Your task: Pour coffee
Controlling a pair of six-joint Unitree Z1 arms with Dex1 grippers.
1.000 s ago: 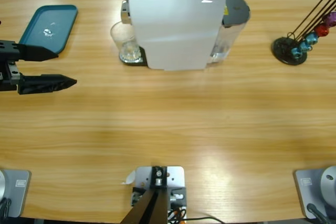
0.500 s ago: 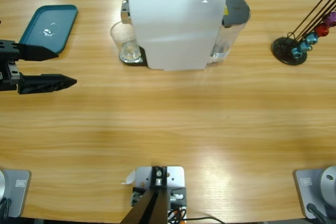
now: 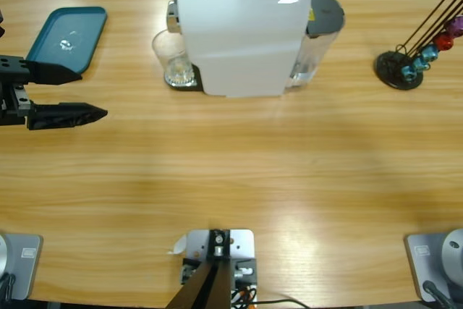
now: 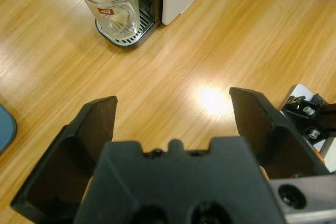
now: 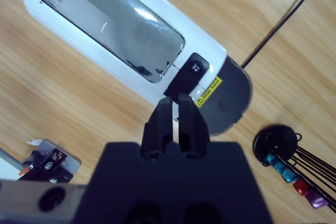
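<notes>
The left hand (image 4: 173, 124) is mostly matte black: two broad, wedge-shaped jaws rising from a blocky body with small round screw recesses along its top edge and larger holes lower down. The right hand (image 5: 175, 109) is the same black, with two narrow ribbed jaws on a squared, flat-faced body and a grey plate beside it.

Left gripper (image 3: 92, 93) gapes wide; right gripper (image 5: 176, 109) seems nearly closed, empty.

The high camera looks straight down on the table (image 3: 231, 171), the left wrist camera looks down on mostly bare table with the glass (image 4: 108, 3) near the edge, and the right wrist camera hangs over the machine (image 5: 105, 30), which all three share.
</notes>
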